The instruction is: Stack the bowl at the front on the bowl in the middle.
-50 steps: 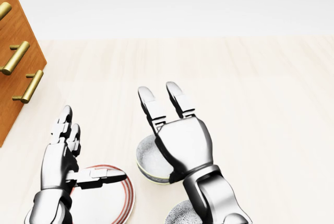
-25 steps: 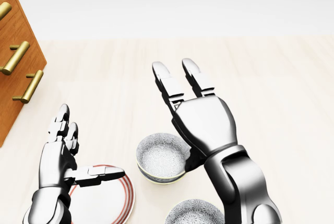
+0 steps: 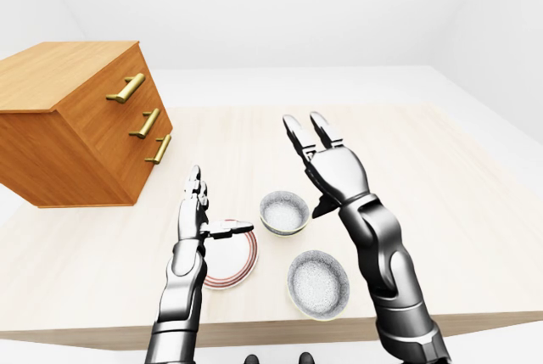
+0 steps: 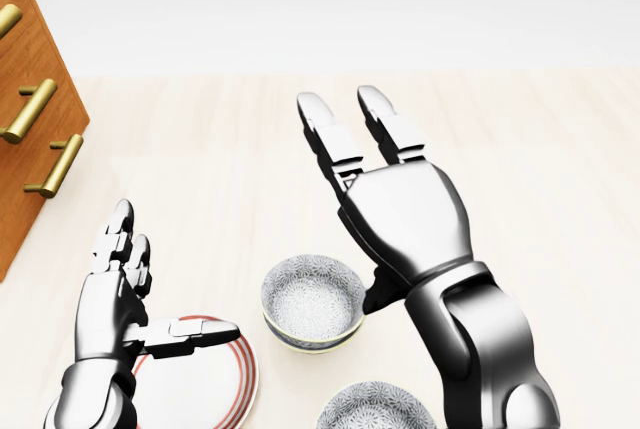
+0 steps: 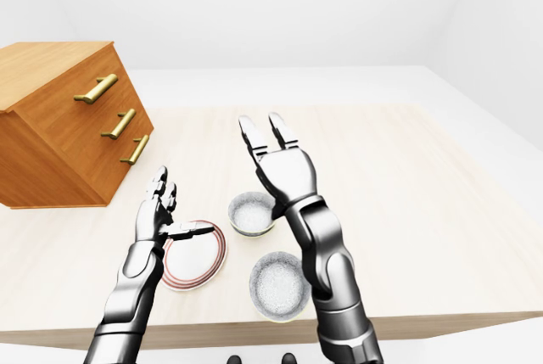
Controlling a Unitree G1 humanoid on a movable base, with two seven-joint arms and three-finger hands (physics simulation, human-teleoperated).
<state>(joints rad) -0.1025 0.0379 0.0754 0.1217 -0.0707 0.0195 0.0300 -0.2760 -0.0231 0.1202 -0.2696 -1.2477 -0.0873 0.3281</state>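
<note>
Two grey speckled bowls stand on the pale wooden table (image 3: 424, 186). The middle bowl (image 4: 312, 302) sits near the centre of the head view, and the front bowl (image 3: 318, 283) lies below it, near the table's lower edge. My right hand (image 4: 345, 114) is raised above and to the right of the middle bowl, open, with its fingers stretched toward the view's top and nothing in it. At lower left my left hand (image 4: 165, 284) stands open and empty, its thumb over a red-rimmed plate (image 4: 205, 389).
A wooden chest of drawers (image 3: 76, 122) with brass handles stands on the table at the left. The red-rimmed plate lies just left of both bowls. The table's lower edge (image 3: 280, 326) runs close under the front bowl.
My right hand has lifted off the middle bowl and moved toward the top of the head view, uncovering the bowl. The left hand and both bowls have stayed put.
</note>
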